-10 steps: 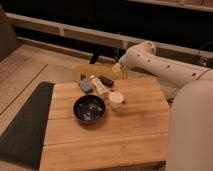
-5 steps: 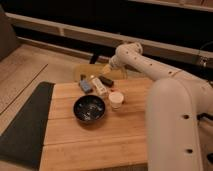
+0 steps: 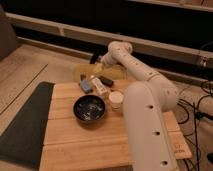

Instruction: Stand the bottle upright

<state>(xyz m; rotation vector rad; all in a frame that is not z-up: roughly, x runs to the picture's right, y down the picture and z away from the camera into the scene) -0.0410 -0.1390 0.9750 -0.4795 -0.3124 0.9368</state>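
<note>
The bottle [image 3: 99, 86] is slim and white with a pale label. It lies on its side on the wooden table [image 3: 75, 140], at the far edge, just behind the black bowl [image 3: 89, 108]. My gripper [image 3: 99, 65] hangs at the end of the white arm [image 3: 135, 75], above and a little behind the bottle and apart from it. The arm reaches in from the lower right and bends over the table's far edge.
A small flat blue object [image 3: 85, 84] lies left of the bottle. A short white cup [image 3: 116, 100] stands to the bottle's right. A dark object [image 3: 106, 80] lies just behind the bottle. A yellowish tray [image 3: 87, 71] sits behind. A dark mat [image 3: 25, 125] lies left of the table.
The arm has swung left and down, bringing my gripper, already above the table's far edge, closer to the bottle. The bottle has not moved.
</note>
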